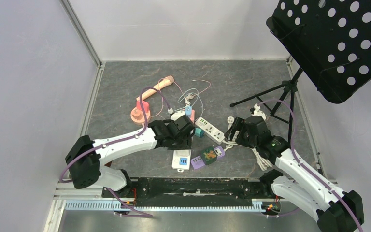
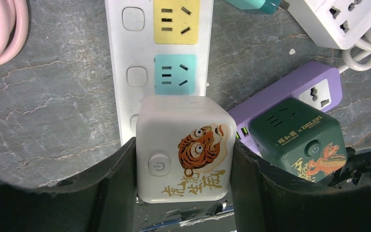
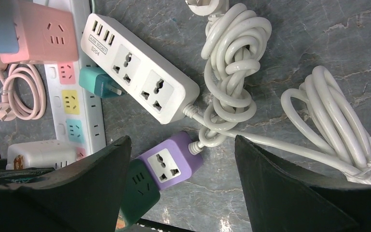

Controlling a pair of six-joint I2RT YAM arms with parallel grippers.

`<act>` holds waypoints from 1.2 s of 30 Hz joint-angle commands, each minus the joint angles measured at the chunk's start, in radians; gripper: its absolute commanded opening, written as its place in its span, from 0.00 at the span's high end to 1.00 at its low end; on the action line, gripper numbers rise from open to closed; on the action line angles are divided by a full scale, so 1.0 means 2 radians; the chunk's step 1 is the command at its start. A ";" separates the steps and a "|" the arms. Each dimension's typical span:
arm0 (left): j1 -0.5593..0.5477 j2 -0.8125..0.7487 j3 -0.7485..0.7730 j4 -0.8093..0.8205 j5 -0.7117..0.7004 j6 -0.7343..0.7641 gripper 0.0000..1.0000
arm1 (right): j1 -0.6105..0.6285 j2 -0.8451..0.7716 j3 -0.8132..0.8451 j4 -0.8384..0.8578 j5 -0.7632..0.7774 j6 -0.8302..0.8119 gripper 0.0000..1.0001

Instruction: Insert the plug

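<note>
The plug is a white cube adapter with a tiger picture and a power button. My left gripper is shut on it, one black finger pressed against each side. The cube stands over the near end of a long white power strip, just below its teal socket. I cannot tell whether its prongs are seated. From above, the left gripper is over that strip. My right gripper hangs open above coiled white cords, holding nothing.
A dark green cube adapter sits on the purple strip. A white strip with USB ports, a teal adapter, coiled white cords and a pink strip lie close by. A black music stand overhangs the back right.
</note>
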 commanded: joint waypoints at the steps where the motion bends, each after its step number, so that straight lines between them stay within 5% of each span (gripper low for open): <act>1: -0.009 -0.005 -0.008 0.007 -0.023 -0.032 0.98 | 0.002 -0.005 -0.004 0.010 0.007 0.009 0.20; 36: -0.053 0.073 -0.079 0.042 -0.045 -0.025 0.98 | 0.002 0.002 -0.009 -0.003 0.020 0.019 0.19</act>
